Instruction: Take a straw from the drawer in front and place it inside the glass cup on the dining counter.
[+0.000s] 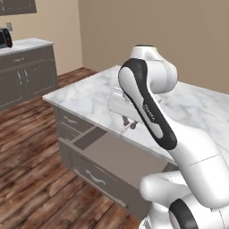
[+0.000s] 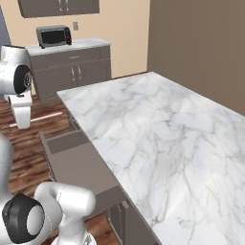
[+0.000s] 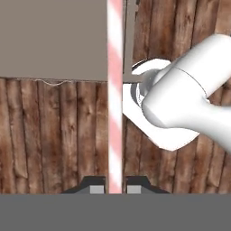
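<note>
A rendered kitchen with a wood plank floor. The largest thing is the dining counter (image 2: 158,139), an island with a white, grey-veined marble top over dark cabinets. No glass cup can be made out on the part of the top that is in view, so the place to drop the straw is probably farther along the island.

Below the near edge of the marble, the drawer (image 1: 112,156) stands pulled well out, its flat grey floor open to the room and its curved silver handle facing the floor side. It looks bare inside, which fits the straw having been lifted from it.

The white arm rises in front of the island. In the right base view its hand hangs above the floor, just beside the open drawer and clear of the marble edge, likely so that the long straw will not catch on the counter when carried.

The gripper (image 3: 115,186) points downward in the hand view, with the floor planks and a corner of the drawer beneath it. Its jaws are clenched on the straw (image 3: 115,90), a thin stick striped pink and white, gripped near one end so that most of its length sticks out. In the right base view the straw (image 2: 45,117) juts out roughly level from the hand.
</note>
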Motion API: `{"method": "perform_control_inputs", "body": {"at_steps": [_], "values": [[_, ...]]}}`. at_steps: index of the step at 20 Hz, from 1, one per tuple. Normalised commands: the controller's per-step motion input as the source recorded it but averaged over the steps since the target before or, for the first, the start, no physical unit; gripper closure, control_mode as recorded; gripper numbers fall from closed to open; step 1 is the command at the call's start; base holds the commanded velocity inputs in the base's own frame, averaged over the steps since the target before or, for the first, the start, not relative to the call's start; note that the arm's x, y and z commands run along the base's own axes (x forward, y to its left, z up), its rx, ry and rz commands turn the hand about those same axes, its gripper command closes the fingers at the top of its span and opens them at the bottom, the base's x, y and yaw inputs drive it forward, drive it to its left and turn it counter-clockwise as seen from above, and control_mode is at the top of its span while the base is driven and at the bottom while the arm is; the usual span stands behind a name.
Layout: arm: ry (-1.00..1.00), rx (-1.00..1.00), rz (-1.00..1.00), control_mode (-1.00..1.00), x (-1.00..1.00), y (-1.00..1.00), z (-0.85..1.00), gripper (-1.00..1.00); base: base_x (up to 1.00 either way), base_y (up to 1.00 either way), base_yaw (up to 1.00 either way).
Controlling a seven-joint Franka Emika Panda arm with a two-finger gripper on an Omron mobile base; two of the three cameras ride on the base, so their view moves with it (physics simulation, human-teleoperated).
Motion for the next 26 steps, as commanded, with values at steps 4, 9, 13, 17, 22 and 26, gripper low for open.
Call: {"method": "perform_control_inputs", "body": {"at_steps": [4, 9, 13, 17, 22, 26], "values": [[0.00, 0.00, 0.00, 1.00, 0.00, 0.00, 0.00, 1.00, -0.95, -0.30, -0.08], [0.00, 0.00, 0.00, 1.00, 0.00, 0.00, 0.00, 1.00, -1.00, -0.62, -0.11], [0.00, 0.00, 0.00, 1.00, 0.00, 0.00, 0.00, 1.00, -0.98, -0.84, -0.23], [0.00, 0.00, 0.00, 1.00, 0.00, 0.00, 0.00, 1.00, -0.78, -0.91, -0.42], [0.00, 0.00, 0.00, 1.00, 0.00, 0.00, 0.00, 1.00, -0.68, -0.83, -0.52], [0.00, 0.00, 0.00, 1.00, 0.00, 0.00, 0.00, 1.00, -0.53, -0.83, -0.55]]}}
